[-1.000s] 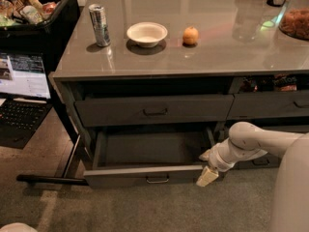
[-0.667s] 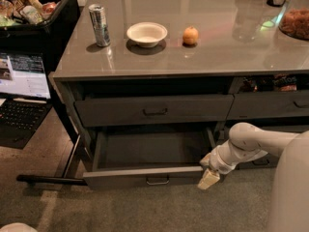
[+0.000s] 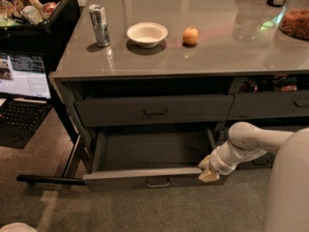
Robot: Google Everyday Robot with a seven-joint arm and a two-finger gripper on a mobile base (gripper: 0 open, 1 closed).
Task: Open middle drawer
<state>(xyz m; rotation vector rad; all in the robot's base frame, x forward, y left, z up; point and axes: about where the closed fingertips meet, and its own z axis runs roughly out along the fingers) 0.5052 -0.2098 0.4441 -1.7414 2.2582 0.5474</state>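
The middle drawer is pulled out below the counter. Its paler grey inside looks empty, and its small loop handle sits at the centre of the front. My gripper is at the drawer's right front corner, low and close to the front panel, away from the handle. My pale arm reaches in from the right. The drawer above is closed.
On the counter stand a can, a white bowl and a small orange fruit. A laptop and a black bin of snacks are at the left. A dark bar lies on the carpet by the drawer.
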